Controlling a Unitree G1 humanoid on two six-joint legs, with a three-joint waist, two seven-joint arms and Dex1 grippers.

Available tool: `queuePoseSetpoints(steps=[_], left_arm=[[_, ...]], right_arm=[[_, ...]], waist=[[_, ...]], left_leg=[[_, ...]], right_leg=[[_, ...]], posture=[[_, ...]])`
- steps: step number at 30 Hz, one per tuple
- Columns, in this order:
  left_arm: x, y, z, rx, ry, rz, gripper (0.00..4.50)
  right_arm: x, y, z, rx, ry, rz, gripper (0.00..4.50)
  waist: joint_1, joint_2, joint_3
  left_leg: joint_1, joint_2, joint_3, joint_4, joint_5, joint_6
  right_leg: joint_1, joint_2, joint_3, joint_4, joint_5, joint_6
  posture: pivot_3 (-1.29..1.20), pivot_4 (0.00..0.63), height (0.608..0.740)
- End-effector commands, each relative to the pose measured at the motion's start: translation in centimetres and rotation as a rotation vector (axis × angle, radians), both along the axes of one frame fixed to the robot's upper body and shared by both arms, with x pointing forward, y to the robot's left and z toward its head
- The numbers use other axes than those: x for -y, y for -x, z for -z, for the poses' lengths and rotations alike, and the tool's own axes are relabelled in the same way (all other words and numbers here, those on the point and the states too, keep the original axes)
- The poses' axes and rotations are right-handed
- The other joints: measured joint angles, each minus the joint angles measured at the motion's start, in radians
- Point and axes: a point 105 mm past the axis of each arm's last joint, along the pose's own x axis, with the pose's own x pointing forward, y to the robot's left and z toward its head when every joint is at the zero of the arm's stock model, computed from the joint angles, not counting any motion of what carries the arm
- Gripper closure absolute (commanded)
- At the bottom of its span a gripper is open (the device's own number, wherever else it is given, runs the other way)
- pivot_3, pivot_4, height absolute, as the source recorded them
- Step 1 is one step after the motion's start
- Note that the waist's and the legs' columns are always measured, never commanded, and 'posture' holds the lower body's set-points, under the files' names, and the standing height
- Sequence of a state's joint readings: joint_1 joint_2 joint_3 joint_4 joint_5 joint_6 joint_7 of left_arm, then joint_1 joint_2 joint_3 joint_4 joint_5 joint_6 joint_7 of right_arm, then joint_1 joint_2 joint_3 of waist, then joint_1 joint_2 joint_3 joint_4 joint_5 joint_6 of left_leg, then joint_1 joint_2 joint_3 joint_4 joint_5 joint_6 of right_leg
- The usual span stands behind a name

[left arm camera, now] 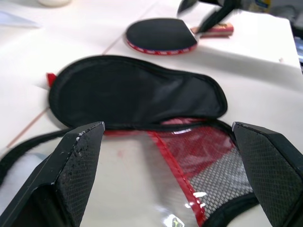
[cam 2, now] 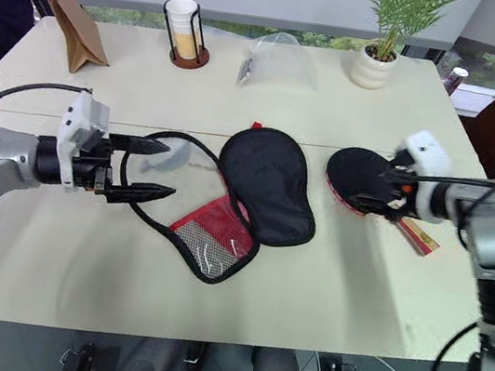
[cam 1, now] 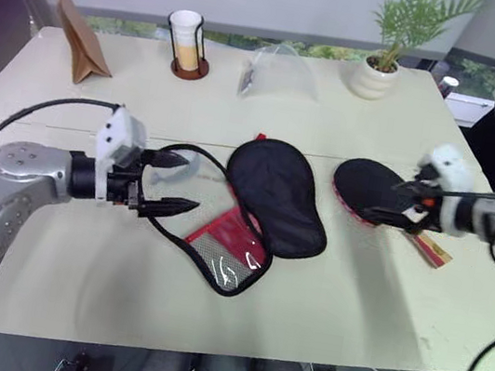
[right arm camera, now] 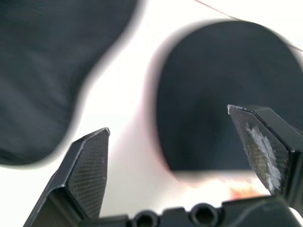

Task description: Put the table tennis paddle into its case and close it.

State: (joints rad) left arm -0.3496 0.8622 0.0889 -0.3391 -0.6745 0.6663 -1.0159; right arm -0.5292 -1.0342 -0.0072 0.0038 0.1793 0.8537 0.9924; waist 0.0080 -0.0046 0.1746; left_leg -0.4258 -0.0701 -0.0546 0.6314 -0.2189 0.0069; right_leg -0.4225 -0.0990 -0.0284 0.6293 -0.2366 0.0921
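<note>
The case [cam 1: 267, 209] lies unzipped and spread open in the middle of the table [cam 1: 352, 296], its black half toward the far side and its red mesh half toward the near side. The table tennis paddle [cam 1: 374, 191] lies flat on the table just to the right of the case, apart from it. The left gripper [cam 1: 170, 184] has its fingers spread wide over the left edge of the case and holds nothing. The right gripper [cam 1: 400, 202] is above the paddle, fingers apart, also holding nothing.
</note>
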Motion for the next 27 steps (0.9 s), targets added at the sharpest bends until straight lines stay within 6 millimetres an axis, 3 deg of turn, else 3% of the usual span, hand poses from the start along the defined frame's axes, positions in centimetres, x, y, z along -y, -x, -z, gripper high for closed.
queuePoseSetpoints(steps=[1, 7, 15, 18, 23, 27], left_arm=[[0.6, 0.0, -0.7, 0.046, -0.010, 0.048, 0.00], [1.0, -0.2, -0.7, 0.045, -0.011, 0.077, 0.00], [1.1, 0.1, -0.9, 0.047, -0.013, 0.093, 0.00], [1.0, 0.1, -1.0, 0.048, -0.013, 0.094, 0.00], [0.8, 0.0, -1.3, 0.055, -0.002, 0.085, 0.00], [0.6, -0.3, -1.4, 0.056, 0.003, 0.076, 0.00]], right_arm=[[2.5, 0.6, -0.5, 0.021, 0.059, 0.047, 0.13], [5.4, 1.3, 2.3, -0.076, 0.056, 0.097, 0.13], [6.7, 1.1, 5.0, -0.150, -0.001, 0.122, 0.13], [6.7, 0.9, 5.3, -0.155, -0.031, 0.127, 0.96], [6.1, 0.9, 4.6, -0.144, -0.056, 0.107, 3.54], [5.3, 0.8, 2.7, -0.103, -0.072, 0.110, 3.57]], waist=[[0.001, 0.000, 0.000], [0.001, 0.000, 0.000], [-0.001, 0.000, 0.000], [-0.002, 0.000, 0.000], [0.000, 0.000, 0.000], [-0.001, 0.001, 0.001]], left_leg=[[0.000, 0.000, 0.000, 0.000, 0.000, 0.000], [0.000, 0.001, 0.001, 0.000, 0.000, 0.000], [0.000, 0.001, 0.002, 0.001, 0.000, 0.000], [0.000, 0.001, 0.002, 0.001, 0.000, 0.000], [0.000, 0.001, 0.001, 0.002, 0.000, 0.000], [0.000, 0.001, 0.001, 0.002, 0.000, 0.000]], right_leg=[[0.000, 0.000, 0.000, 0.000, 0.000, 0.000], [0.000, 0.000, 0.000, 0.000, 0.000, 0.000], [0.000, 0.000, 0.000, 0.000, 0.000, 0.000], [0.000, 0.001, 0.000, 0.000, 0.000, 0.001], [0.001, 0.001, 0.000, 0.001, 0.001, 0.001], [0.001, 0.001, 0.000, 0.001, 0.001, 0.001]], posture=[[0.00, 0.150, 0.734], [0.00, 0.150, 0.734], [0.00, 0.150, 0.734], [0.00, 0.150, 0.734], [0.00, 0.150, 0.734], [0.00, 0.150, 0.734]])
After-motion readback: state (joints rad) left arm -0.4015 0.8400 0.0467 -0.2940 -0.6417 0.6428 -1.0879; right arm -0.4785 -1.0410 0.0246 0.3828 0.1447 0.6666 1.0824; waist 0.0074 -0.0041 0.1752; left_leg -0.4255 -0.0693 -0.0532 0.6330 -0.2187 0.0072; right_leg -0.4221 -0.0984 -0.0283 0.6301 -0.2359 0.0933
